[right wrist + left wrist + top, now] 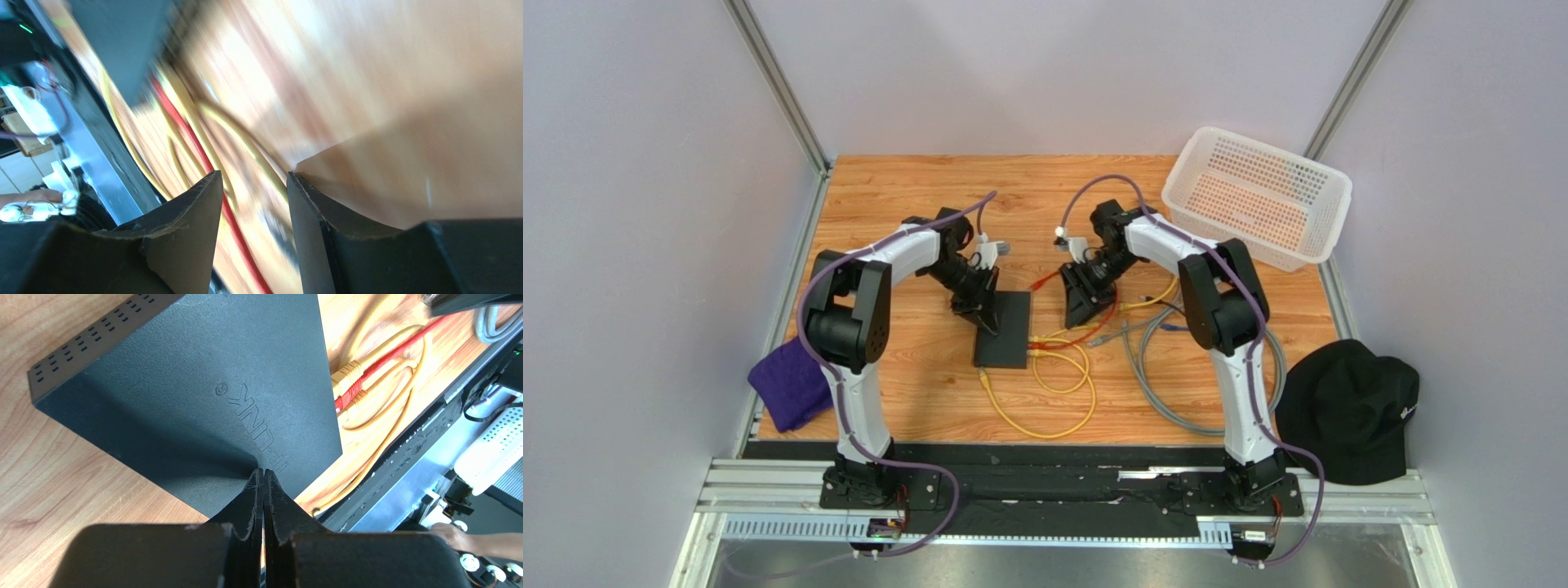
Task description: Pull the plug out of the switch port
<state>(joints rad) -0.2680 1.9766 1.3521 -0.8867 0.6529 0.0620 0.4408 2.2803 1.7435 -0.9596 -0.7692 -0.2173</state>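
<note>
Left gripper point(265, 476): jaws together with nothing between them. The tips press down on the top face of the switch point(202, 386), near one edge, right by the TP-LINK logo.

Right gripper point(251, 184): jaws apart, nothing clamped in the gap. Its wrist view is motion-blurred. A red cable point(199, 153) and yellow cable point(242, 138) streak past on the wood under the gap. Can't tell whether the fingers touch either.

The switch lies flat mid-table point(891, 208), between the two arms. In the top view the left gripper sits on its far-left edge. The right gripper is just beside the switch's far-right end, over bare wood and apart from the box.

A yellow plug point(347, 370) and a red plug point(351, 391) sit side by side against the switch's right edge, near its near corner, and both look seated. Vent slots run along the far short edge.

The yellow cable loops on the wood on the near side of the switch. A grey cable point(1161, 398) coils to the right of it, by the right arm. A white basket point(1259, 196) is at the far-right corner. A black cap point(1351, 410) lies off the table's right side, and a purple cloth point(790, 382) is at the left edge.
</note>
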